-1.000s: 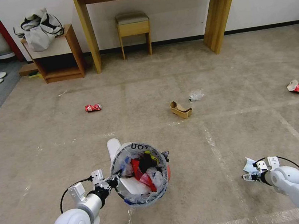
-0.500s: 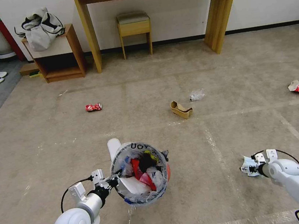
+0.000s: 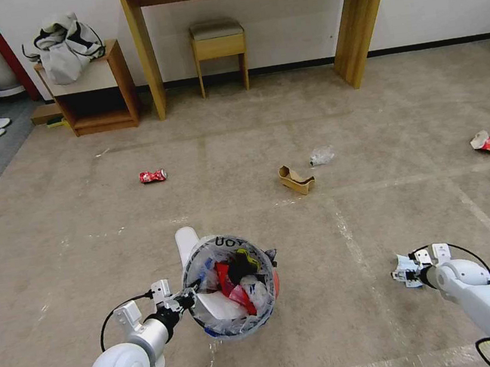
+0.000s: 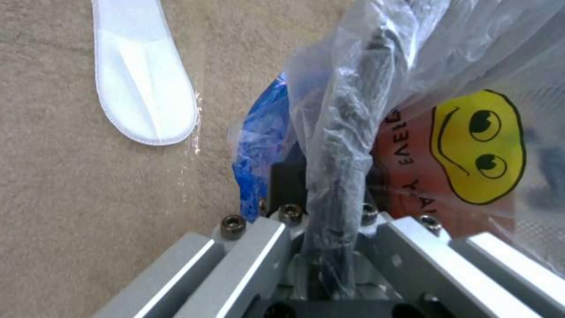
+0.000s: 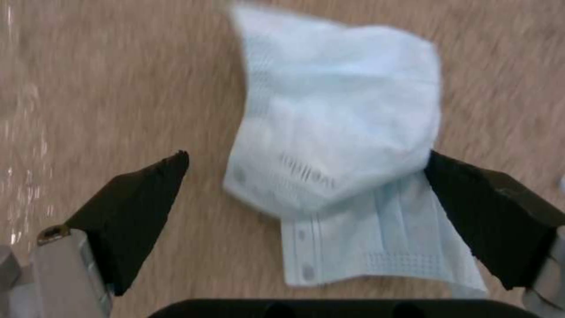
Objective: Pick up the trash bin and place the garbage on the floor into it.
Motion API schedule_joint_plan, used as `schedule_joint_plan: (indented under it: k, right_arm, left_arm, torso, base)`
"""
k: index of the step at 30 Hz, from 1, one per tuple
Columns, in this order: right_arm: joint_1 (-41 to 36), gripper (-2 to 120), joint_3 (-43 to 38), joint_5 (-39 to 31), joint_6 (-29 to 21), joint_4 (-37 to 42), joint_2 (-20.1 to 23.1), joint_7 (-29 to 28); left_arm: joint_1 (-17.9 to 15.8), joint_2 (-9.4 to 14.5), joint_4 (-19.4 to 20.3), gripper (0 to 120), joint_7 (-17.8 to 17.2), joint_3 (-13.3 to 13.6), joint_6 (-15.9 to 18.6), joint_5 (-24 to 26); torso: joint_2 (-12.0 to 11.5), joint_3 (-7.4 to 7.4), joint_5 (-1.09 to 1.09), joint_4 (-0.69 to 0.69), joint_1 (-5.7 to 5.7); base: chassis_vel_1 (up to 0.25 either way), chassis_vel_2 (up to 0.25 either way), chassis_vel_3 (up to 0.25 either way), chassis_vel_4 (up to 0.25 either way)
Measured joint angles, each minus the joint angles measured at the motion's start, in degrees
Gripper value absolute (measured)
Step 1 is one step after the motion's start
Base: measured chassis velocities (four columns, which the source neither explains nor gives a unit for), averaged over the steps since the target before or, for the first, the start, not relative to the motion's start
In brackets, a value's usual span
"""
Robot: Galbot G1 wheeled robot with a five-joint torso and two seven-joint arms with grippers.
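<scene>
1. Two end effectors were at work. We held the trash bin [image 3: 231, 286] by its rim with our left end effector [image 3: 183, 300], clamped on the bag-lined edge [image 4: 338, 176].
2. Our right end effector [image 3: 406, 274] stood open over the carpet [image 3: 335, 316], its fingers [image 5: 129, 207] either side of the blue face mask [image 5: 341, 150].
3. Beside the bin lay a white slipper [image 4: 141, 75].
4. Farther off lay a soda can [image 3: 152, 176], a cardboard scrap [image 3: 296, 179], a plastic wad [image 3: 321, 155] and a red wrapper [image 3: 486, 143].

Bin ahead-left, litter beyond

Your trash bin [image 3: 229, 286] sits before you; slipper [image 3: 185, 242] just behind it, can [image 3: 152, 176] farther left, mask [image 3: 403, 270] right.
</scene>
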State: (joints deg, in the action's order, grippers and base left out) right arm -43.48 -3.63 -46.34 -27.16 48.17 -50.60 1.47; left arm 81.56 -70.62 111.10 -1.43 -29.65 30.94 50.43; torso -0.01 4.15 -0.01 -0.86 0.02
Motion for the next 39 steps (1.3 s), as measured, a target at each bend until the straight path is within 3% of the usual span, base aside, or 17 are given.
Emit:
schedule_joint_plan:
  k: [6, 10, 19, 22, 29, 31, 39]
  right_arm:
    - [1.84, 95, 0.46, 1.91, 0.73, -2.87, -0.73, 0.93]
    - [1.44, 76, 0.12, 3.07, 0.75, -2.67, -0.7, 1.68]
    - [0.81, 50, -0.61, 3.29, 1.21, -2.58, -0.46, 2.07]
    - [0.2, 35, -1.18, 3.34, 1.49, -2.46, 0.06, 2.11]
    - [-1.46, 13, -2.8, 2.7, 1.73, -0.71, 1.04, 1.88]
    - [-3.23, 2, -3.87, 0.88, 2.04, 2.12, 2.29, 1.47]
    - [-8.63, 0, -7.25, -3.31, 2.9, 12.91, 7.29, -0.19]
  left_arm:
    - [0.2, -0.03, 0.04, 0, 0.0, -0.03, -0.11, -0.3]
    - [0.2, -0.14, 0.02, 0, 0.08, -0.03, -0.2, -0.48]
    - [0.08, -0.4, 0.01, 0, 0.12, 0.1, -0.29, -0.67]
    - [0.07, -0.46, 0.02, 0, 0.18, 0.18, -0.31, -0.73]
    - [-0.12, -0.36, 0.21, 0, 0.19, 0.41, -0.31, -0.71]
    - [-0.23, -0.11, 0.26, 0, 0.19, 0.51, -0.19, -0.61]
    - [-1.06, 0.65, 0.2, 0, 0.11, 0.82, 0.01, -0.13]
  torso:
    - [0.0, 0.0, 0.01, -0.01, 0.0]
    - [0.01, 0.0, 0.01, -0.02, 0.0]
    - [0.02, -0.01, 0.02, 0.03, 0.0]
    - [0.02, 0.0, 0.02, -0.04, 0.0]
    - [0.01, 0.0, 0.02, -0.04, 0.0]
    - [0.01, 0.0, 0.02, -0.03, 0.0]
    - [0.01, 0.0, 0.02, -0.03, 0.0]
  base:
    - [0.0, 0.0, 0.0, 0.0]
    - [0.0, 0.0, 0.0, 0.0]
    - [0.0, 0.0, 0.0, 0.0]
    - [0.0, 0.0, 0.0, 0.0]
    - [0.0, 0.0, 0.0, 0.0]
    - [0.0, 0.0, 0.0, 0.0]
    - [0.0, 0.0, 0.0, 0.0]
